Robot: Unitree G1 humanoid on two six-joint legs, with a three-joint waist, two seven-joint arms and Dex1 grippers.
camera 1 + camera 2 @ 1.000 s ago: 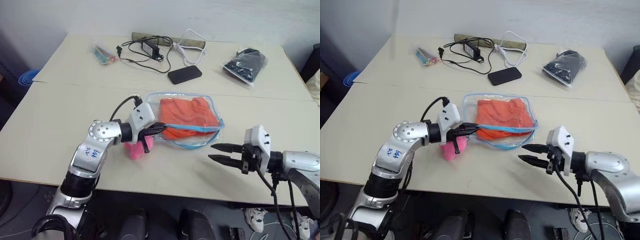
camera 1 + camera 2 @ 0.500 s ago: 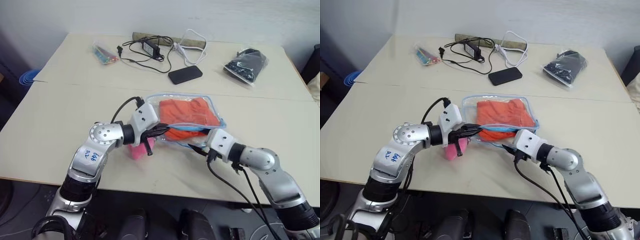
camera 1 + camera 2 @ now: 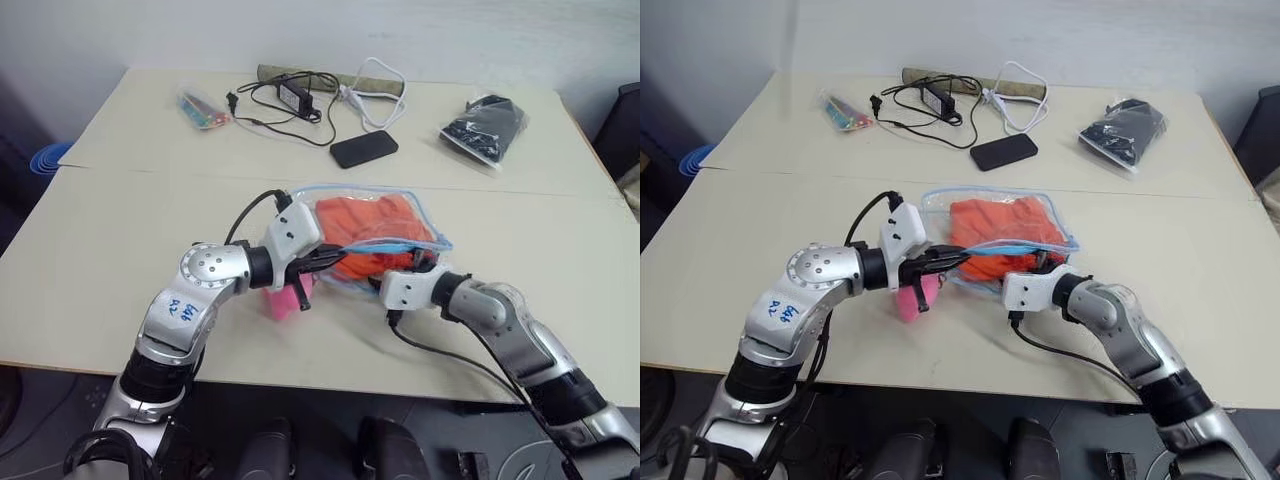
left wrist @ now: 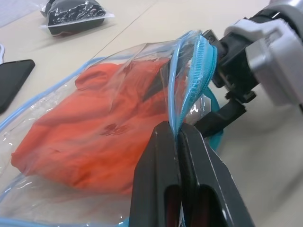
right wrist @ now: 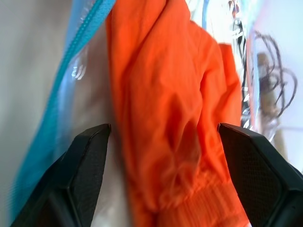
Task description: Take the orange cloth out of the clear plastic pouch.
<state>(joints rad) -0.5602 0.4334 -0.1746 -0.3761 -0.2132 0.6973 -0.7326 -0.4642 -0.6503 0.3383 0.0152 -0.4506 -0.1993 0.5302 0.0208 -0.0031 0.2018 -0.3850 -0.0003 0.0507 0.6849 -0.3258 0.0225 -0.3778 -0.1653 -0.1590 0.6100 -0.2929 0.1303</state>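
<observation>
The left claw (image 4: 179,137) has its two fingers pressed together on the blue zipper edge of the clear plastic pouch (image 3: 310,205), holding that edge lifted off the table (image 3: 120,220) so the mouth of the pouch gapes toward the right claw (image 5: 163,142). The orange cloth (image 3: 375,222) lies inside the pouch, just beyond the left claw's fingertips and bunched in wrinkled folds against the plastic. The right claw has its fingers spread wide apart, one on each side of the cloth, with the orange folds filling the gap between them; whether the fingers touch the fabric cannot be told. In the head views the right claw's tips reach in at the pouch's open near corner, pointing toward the left claw, and the two claws are close together at that opening. A pink plush lump (image 3: 282,300) sits on the table directly beneath the left claw, touching or nearly touching its underside. Well beyond both claws, toward the far edge of the table, lie a black phone (image 3: 364,149), a tangle of black cable with a power adapter (image 3: 295,95), a white cable (image 3: 380,85), a small bag of coloured bits (image 3: 203,108) and a clear bag of black items (image 3: 487,122).
</observation>
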